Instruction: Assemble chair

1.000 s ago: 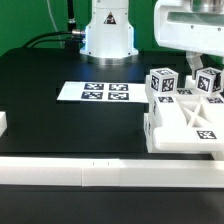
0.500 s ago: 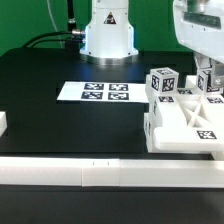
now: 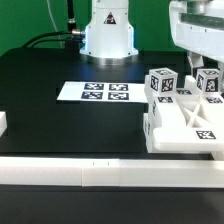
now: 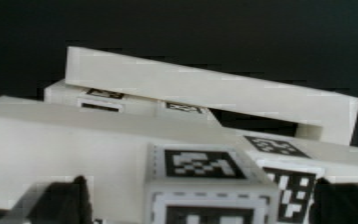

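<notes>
The partly joined chair (image 3: 185,122) stands at the exterior view's right: a chunky white slab with an X-braced panel and two tagged square posts, one (image 3: 163,82) and another (image 3: 208,82). My gripper (image 3: 203,62) hangs just above the right-hand post, partly cut off by the frame edge. In the wrist view a tagged post (image 4: 211,188) stands between my dark fingers (image 4: 60,200), with a gap on each side, so the gripper (image 4: 208,205) is open around it. Behind it lie white chair pieces (image 4: 194,85).
The marker board (image 3: 95,92) lies flat on the black table left of the chair. A long low white border rail (image 3: 100,175) runs along the front. A small white block (image 3: 3,122) sits at the left edge. The robot base (image 3: 108,35) stands at the back.
My gripper has turned and opened in place over the right-hand post. The right-hand post has turned in place; the other chair pieces have not moved.
</notes>
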Robot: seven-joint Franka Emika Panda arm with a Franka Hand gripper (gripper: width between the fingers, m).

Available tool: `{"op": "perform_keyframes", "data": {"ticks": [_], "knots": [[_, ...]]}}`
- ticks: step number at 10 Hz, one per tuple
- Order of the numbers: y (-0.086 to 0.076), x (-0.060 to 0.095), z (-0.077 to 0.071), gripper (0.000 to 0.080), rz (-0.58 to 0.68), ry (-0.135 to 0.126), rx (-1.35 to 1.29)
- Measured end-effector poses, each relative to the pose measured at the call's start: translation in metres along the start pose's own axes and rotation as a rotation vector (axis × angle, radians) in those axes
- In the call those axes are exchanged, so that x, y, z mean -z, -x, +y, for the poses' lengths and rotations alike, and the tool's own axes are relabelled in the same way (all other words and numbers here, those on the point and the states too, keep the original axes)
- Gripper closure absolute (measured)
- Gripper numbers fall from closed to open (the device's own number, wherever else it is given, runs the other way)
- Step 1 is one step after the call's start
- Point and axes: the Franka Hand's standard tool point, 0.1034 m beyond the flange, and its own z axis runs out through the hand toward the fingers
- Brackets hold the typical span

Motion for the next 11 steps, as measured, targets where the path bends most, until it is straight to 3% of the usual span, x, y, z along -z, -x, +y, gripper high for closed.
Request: {"op": "perform_keyframes", "data": {"ticks": [2, 6, 9, 11], "knots": [[-0.0004, -0.0003, 0.0009, 0.0152, 0.001, 0.009, 0.206], [0.0008, 0.0028, -0.0004, 0.0151, 0.028, 0.08, 0.678], [0.0054, 0.0033, -0.0015, 0.0151, 0.034, 0.119, 0.934], [0.0053, 0.0029, -0.0015, 0.0151, 0.033, 0.131, 1.08]]}}
